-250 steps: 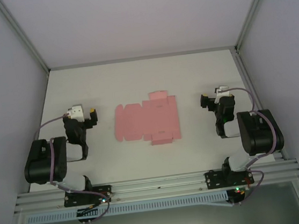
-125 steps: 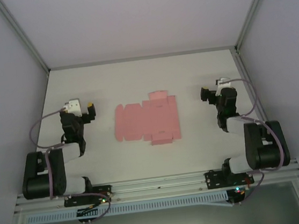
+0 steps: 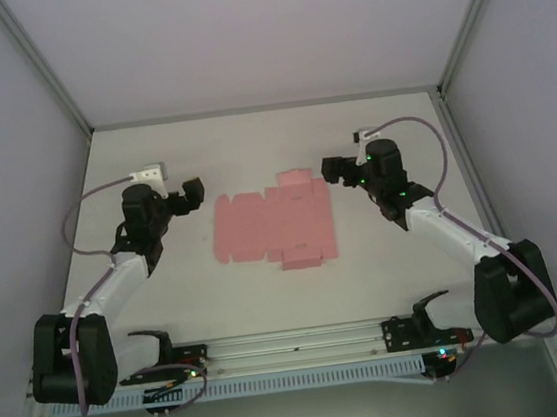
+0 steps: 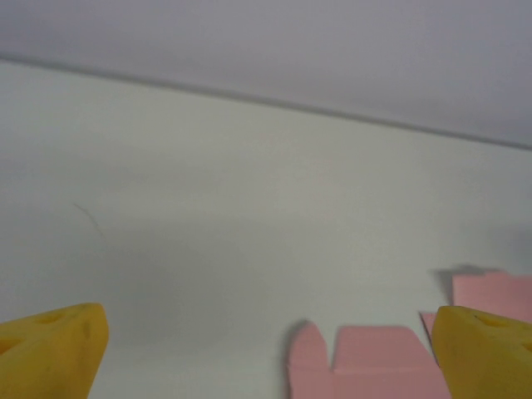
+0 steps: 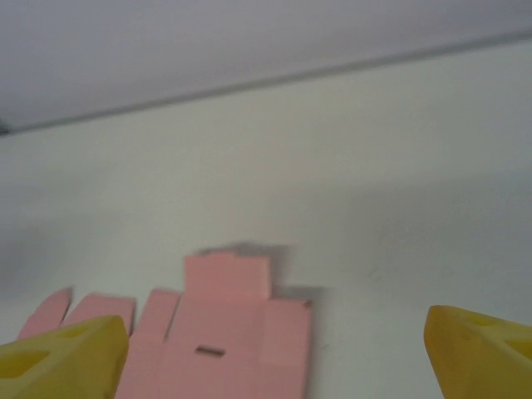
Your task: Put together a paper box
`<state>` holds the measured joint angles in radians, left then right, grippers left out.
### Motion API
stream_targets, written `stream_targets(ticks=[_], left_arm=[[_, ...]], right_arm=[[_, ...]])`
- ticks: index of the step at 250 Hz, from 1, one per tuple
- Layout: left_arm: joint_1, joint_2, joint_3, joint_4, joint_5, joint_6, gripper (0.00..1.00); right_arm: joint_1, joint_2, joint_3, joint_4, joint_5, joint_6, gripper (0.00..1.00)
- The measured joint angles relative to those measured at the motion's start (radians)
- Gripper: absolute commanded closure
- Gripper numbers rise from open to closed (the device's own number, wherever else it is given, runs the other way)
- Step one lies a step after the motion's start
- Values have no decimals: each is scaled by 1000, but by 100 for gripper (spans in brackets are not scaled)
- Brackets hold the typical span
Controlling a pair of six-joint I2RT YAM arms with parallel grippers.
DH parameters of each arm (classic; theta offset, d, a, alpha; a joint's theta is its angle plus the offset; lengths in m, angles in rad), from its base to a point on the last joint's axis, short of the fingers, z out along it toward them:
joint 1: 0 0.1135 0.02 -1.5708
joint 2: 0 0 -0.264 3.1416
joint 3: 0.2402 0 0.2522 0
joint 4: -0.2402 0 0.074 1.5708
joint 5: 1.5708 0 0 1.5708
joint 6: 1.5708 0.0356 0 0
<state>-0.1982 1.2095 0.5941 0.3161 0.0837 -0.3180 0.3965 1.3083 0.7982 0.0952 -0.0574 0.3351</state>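
With the paper box (image 3: 275,224) lying flat (nothing folded yet), I'd ease the left gripper (image 3: 193,193) and right gripper (image 3: 332,169), both spread wide, low onto opposite flaps.

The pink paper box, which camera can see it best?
The top external view. There the paper box shows whole, a flat pink sheet with all its flaps, lying on the table. The left wrist view catches just a few flaps at its bottom edge; the right wrist view shows more, cut off below.
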Motion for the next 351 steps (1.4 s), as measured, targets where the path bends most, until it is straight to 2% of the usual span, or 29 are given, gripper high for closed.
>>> stream_targets(ticks=[13, 55, 103, 157, 209, 231, 252, 266, 287, 303, 323, 351], left_arm=[[-12, 13, 0, -19, 18, -22, 0], [-29, 65, -1, -63, 85, -72, 0], [-32, 121, -2, -88, 143, -96, 0], [-33, 221, -2, -135, 231, -96, 0], [-43, 312, -2, -105, 369, -101, 3], [-60, 346, 5, -87, 423, -107, 16], [-74, 375, 18, -68, 456, -129, 43], [-79, 385, 22, -49, 471, -132, 72], [-80, 385, 31, -33, 488, -145, 100], [-81, 377, 38, -21, 490, -153, 100], [-85, 336, 40, -24, 496, -155, 100], [-96, 229, 40, -26, 498, -142, 100]], right_arm=[[42, 51, 16, -13, -31, 30, 19], [126, 250, 69, -18, -158, 105, 28], [132, 412, 71, -23, -190, 157, 30], [122, 434, 54, 2, -184, 174, 32], [112, 444, 36, 63, -188, 174, 32], [108, 446, 26, 90, -193, 174, 32], [103, 446, 16, 115, -205, 174, 33], [98, 446, 11, 126, -213, 174, 32], [93, 445, 6, 139, -228, 171, 30], [89, 438, 6, 130, -235, 163, 28], [80, 407, 4, 101, -247, 152, 21], [40, 282, -7, 59, -269, 137, 12]])
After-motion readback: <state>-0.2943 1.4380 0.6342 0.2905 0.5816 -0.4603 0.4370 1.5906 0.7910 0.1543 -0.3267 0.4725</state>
